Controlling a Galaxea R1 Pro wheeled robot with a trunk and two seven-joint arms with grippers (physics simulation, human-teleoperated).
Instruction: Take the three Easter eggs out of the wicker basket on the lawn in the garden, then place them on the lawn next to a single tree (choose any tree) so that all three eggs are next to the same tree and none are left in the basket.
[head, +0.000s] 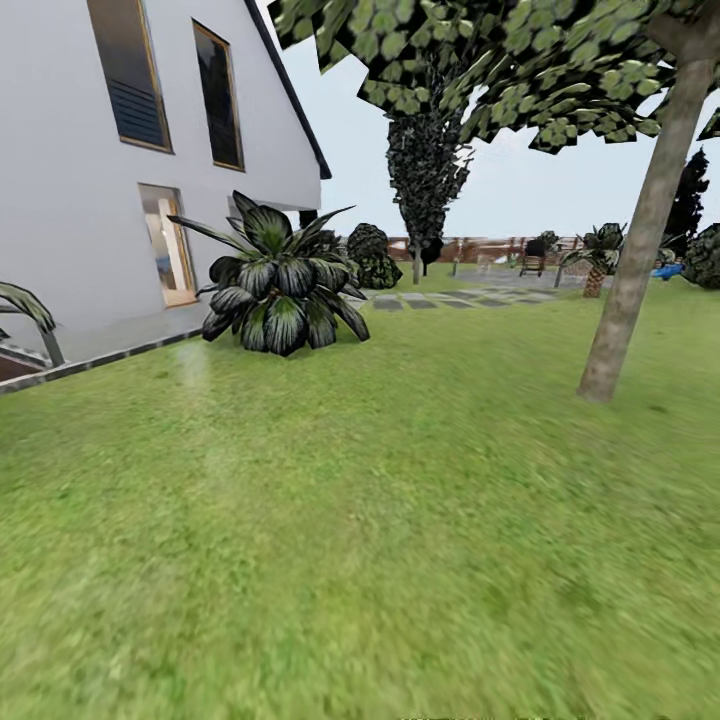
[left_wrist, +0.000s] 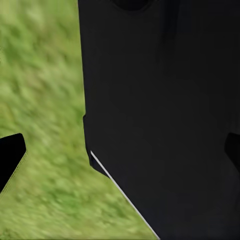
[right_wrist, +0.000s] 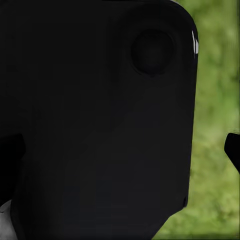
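Jaws apart over blurred lawn (left_wrist: 45, 100)

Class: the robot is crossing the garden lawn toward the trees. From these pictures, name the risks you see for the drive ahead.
1. The tree leans, its trunk standing on the right of the head view; steering close might clip it.
2. The big spiky plant sits on the lawn by the house, narrowing any route on that side.
3. Both wrist views are mostly blocked by dark robot parts, so the pincers' state cannot be checked.
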